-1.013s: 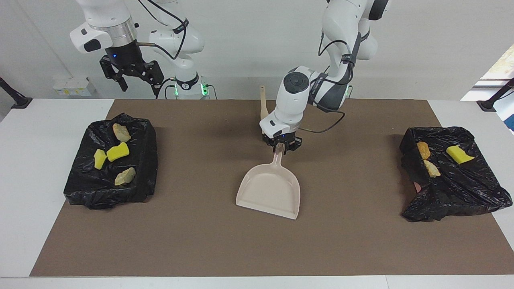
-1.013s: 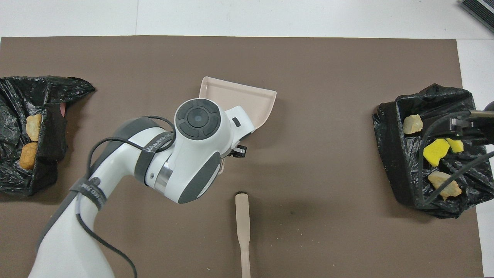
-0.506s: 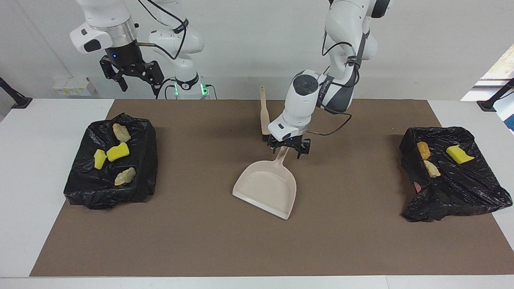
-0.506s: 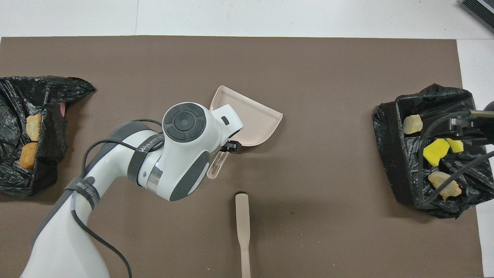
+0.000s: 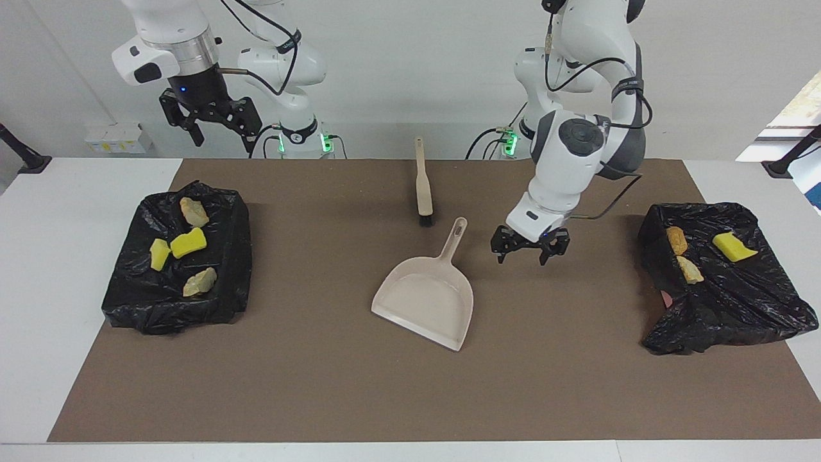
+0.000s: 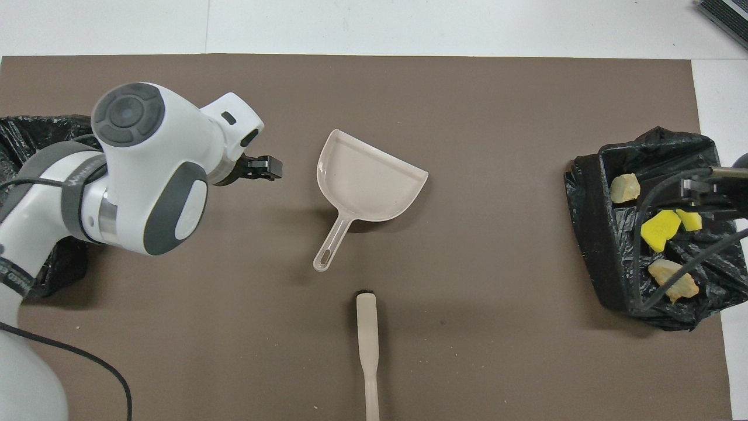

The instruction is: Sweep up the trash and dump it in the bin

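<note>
Trash lies in two black-lined bins — well apart from the left gripper, empty and spread wide over bare mat beside the dustpan; the right gripper waits raised, also wide.

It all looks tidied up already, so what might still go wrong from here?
The left end effector hangs open and well above the mat beside the dustpan; a careless swing might knock the pan. The bin at the left arm's end has a sagging liner, so its scraps may slide out. The right end effector waits, open, above the other bin.
</note>
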`<move>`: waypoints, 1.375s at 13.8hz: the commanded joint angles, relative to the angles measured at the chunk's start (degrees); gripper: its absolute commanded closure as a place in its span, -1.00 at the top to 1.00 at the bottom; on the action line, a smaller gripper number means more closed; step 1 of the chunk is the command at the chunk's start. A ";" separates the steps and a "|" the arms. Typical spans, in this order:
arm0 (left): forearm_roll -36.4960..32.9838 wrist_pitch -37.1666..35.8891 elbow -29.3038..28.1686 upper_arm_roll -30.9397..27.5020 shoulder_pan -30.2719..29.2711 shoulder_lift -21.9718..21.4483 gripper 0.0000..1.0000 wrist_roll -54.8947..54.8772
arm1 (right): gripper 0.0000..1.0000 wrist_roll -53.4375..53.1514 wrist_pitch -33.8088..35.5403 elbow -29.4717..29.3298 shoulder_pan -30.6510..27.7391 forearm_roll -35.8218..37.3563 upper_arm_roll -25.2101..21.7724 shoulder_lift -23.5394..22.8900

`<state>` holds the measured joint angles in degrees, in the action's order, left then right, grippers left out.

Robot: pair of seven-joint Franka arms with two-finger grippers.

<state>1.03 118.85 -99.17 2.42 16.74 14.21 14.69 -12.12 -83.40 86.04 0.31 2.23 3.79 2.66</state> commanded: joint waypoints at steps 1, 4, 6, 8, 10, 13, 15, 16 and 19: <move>-1.21 -4.05 3.45 0.48 -4.85 -0.32 1.00 -5.25 | 1.00 0.96 -0.36 0.80 -0.49 -1.17 -0.18 0.51; -0.68 -8.37 4.69 0.48 -9.70 -3.21 1.00 -11.52 | 1.00 0.96 -0.36 0.80 -0.49 -1.17 -0.18 0.51; -0.77 -11.08 4.52 0.40 -11.89 -5.49 1.00 -11.79 | 1.00 0.96 -0.36 0.80 -0.49 -1.17 -0.10 0.51; -1.12 -14.77 4.69 0.40 -13.04 -7.43 1.00 -15.28 | 1.00 0.79 -0.36 0.80 -0.49 -1.17 -0.18 0.51; -1.21 -18.37 5.56 0.05 -13.13 -9.01 1.00 -16.54 | 1.00 0.96 -0.36 0.80 -0.49 -1.17 -0.18 0.51; -0.77 -26.20 10.30 0.04 -13.05 -9.20 1.00 -16.54 | 1.00 0.79 -0.36 0.80 -0.49 -1.17 -0.18 0.51; -0.16 -26.39 9.97 0.13 -12.70 -9.98 1.00 -14.96 | 1.00 0.96 -0.36 0.80 -0.49 -1.17 -0.18 0.51; 0.02 -26.39 9.62 0.13 -12.69 -10.07 1.00 -14.35 | 1.00 0.96 -0.36 0.80 -0.49 -1.17 -0.18 0.51; 0.02 -27.09 9.61 0.13 -12.61 -10.43 1.00 -14.34 | 1.00 0.96 -0.27 0.80 -0.49 -1.17 -0.18 0.51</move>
<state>0.98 93.33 -89.86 2.50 4.07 4.29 -0.39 -12.12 -83.40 86.04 0.31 2.23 3.79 2.65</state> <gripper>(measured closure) 0.000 0.000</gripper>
